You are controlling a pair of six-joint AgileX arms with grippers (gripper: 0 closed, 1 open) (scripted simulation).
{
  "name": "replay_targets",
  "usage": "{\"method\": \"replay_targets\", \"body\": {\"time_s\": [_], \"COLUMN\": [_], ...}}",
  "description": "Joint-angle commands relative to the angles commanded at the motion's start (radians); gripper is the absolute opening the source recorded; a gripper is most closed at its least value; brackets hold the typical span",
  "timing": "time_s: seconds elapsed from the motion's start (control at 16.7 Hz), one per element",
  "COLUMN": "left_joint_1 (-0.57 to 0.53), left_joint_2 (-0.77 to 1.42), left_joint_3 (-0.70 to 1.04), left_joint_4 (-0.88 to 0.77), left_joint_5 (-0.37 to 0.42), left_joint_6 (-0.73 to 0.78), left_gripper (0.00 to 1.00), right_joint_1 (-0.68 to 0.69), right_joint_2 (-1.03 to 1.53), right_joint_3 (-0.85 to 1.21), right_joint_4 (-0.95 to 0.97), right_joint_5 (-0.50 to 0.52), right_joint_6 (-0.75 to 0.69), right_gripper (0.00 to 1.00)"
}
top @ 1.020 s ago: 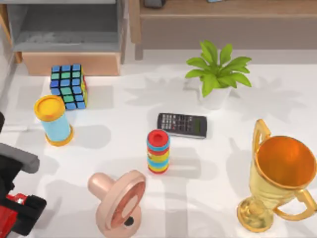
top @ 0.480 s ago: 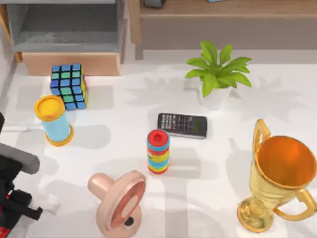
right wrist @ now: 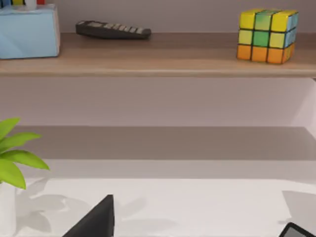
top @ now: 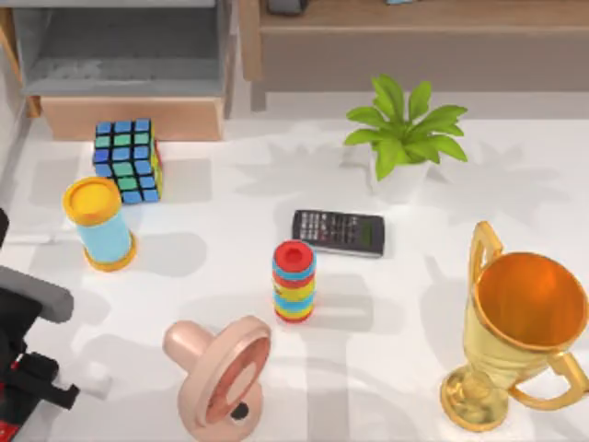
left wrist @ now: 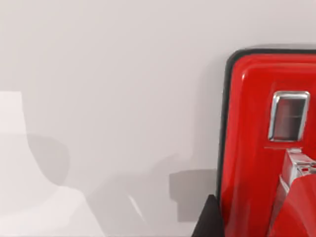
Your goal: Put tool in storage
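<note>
One arm working: my left gripper (top: 23, 401) sits at the table's seven o'clock over the stapler (left wrist: 269, 148); finger state I cannot tell. Drawer (top: 129, 115) waits open at eleven o'clock.

No lettering, label or number can be read anywhere.

Bright even light, soft overlapping shadows on the white table (top: 230, 304), mild softness, no glare
</note>
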Motion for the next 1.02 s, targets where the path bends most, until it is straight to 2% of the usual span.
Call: {"method": "replay_targets", "body": {"time_s": [0.3, 0.66, 1.02], "left_joint_1": [0.0, -0.002, 0.008], "left_joint_2": [-0.01, -0.076, -0.081], "left_joint_3": [0.011, 0.076, 0.104], "left_joint_4": [-0.017, -0.15, -0.133], "left_joint_5": [0.001, 0.001, 0.0], "left_joint_6": [0.0, -0.002, 0.0], "left_gripper": [0.0, 0.0, 0.0], "right_joint_1": [0.0, 0.0, 0.0], "right_joint_2": [0.0, 0.0, 0.0], "right_joint_3": [0.0, 0.0, 0.0], "right_joint_4": [0.0, 0.0, 0.0], "right_joint_5": [0.0, 0.0, 0.0], "right_joint_6": [0.0, 0.0, 0.0], "right_gripper": [1.0, 1.0, 1.0]}}
